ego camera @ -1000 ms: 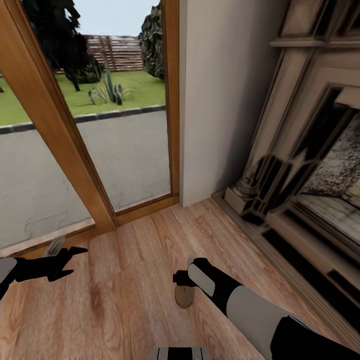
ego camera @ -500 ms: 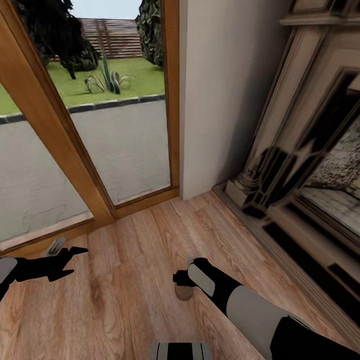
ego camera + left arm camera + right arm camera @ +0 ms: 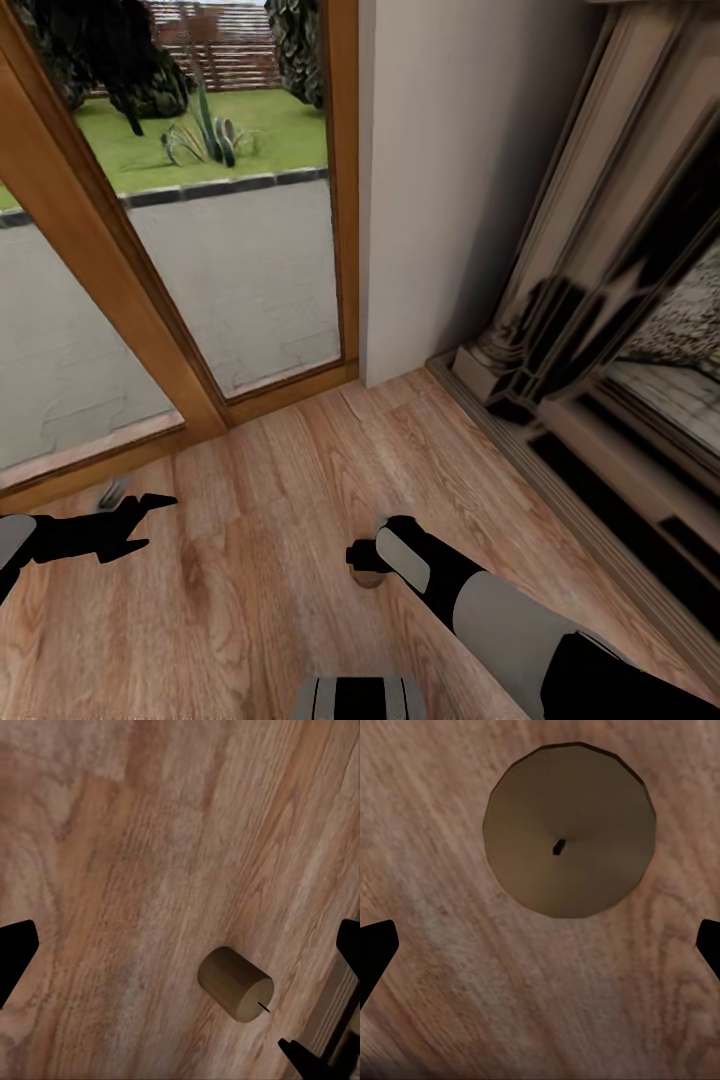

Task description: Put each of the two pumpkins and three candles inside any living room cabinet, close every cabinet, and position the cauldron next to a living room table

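Observation:
One beige candle (image 3: 369,578) stands upright on the wooden floor, mostly hidden under my right gripper (image 3: 362,556). In the right wrist view I look straight down on the candle's (image 3: 568,829) round top and its dark wick. The right gripper (image 3: 547,937) is open, with its black fingertips (image 3: 375,949) far apart and the candle offset from the line between them. The left gripper (image 3: 135,500) hovers open off to the left. Its wrist view catches the same candle (image 3: 235,984) between widely spread fingertips (image 3: 15,952). No pumpkins, cabinet, cauldron or table are in sight.
A glass door with a thick wooden frame (image 3: 110,290) runs along the left and back. A white wall corner (image 3: 440,180) stands behind the candle. A stone fireplace surround (image 3: 590,380) lines the right side. Part of my base (image 3: 360,697) pokes in at the bottom.
The whole head picture has slid, so the camera moved. The candle is now far more covered by the right gripper, which sits closer over it. The left arm holds its place.

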